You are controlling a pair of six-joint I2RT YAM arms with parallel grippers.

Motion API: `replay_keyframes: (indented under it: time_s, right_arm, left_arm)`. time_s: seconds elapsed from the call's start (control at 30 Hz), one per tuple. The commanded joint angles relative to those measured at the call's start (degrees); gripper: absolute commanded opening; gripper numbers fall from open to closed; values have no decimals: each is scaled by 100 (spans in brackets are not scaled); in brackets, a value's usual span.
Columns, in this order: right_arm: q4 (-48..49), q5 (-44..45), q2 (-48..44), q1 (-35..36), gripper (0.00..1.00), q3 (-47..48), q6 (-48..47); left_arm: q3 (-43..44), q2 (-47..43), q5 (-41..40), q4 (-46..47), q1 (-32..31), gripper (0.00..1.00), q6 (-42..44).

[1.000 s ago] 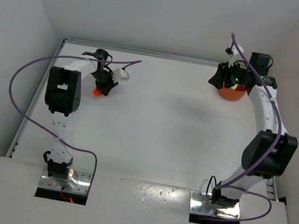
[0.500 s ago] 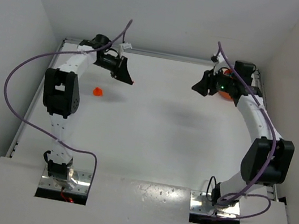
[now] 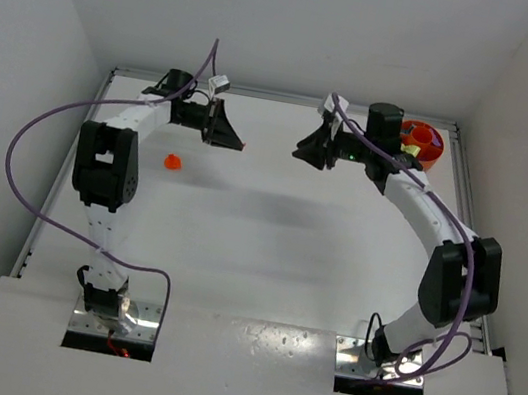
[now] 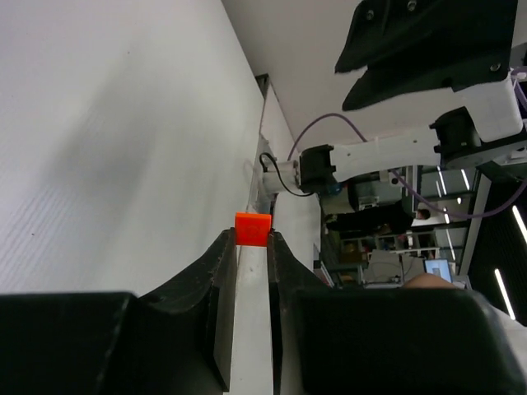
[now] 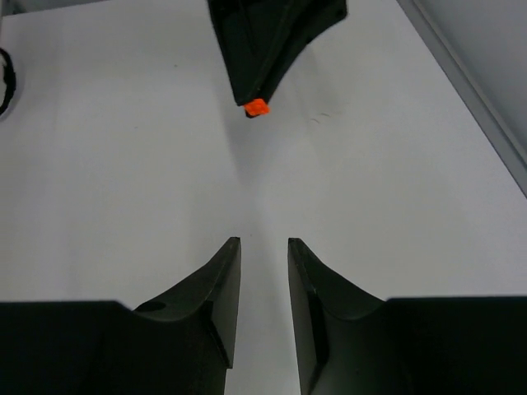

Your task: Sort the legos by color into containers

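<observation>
Brick [image 4: 252,229], orange, sits pinched in the left tool [image 3: 239,145], top centre, directly left of the facing right tool [image 5: 263,243], slightly parted, empty, nearer the bowl [image 3: 422,143].

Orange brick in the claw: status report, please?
Left gripper shut on orange brick. Right gripper open, empty, facing it. Nothing between them. Bowl at far right corner.

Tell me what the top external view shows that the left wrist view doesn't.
Only top external: the orange bowl at the far right and a loose orange lego on the table. Both: the orange-red lego pinched in the left hand, just a small tip from above; the left hand and the right hand pointing at each other, not touching.
</observation>
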Motion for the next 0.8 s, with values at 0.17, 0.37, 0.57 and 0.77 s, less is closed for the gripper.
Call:
replay_keyframes:
  time_s: [0.17,0.37,0.57,0.77]
  right_arm:
    - [-1343,-953,206,499,30,437,-2242]
    - [-2344,-1129,277,552,33,761,-3070]
    - [-2917,-1129,269,552,35,823,-3695]
    - [-3401,-1234,-197,552,42,385,-4354]
  left_arm:
    - [-511,-710,1040,300,-290,6,-137]
    - [-1048,-1044,1040,440,-747,7,-31]
    - [-1855,-1536,961,1317,-1213,7,-574]
    - [-2174,-1880,1031,1838,-1433,7,-1120]
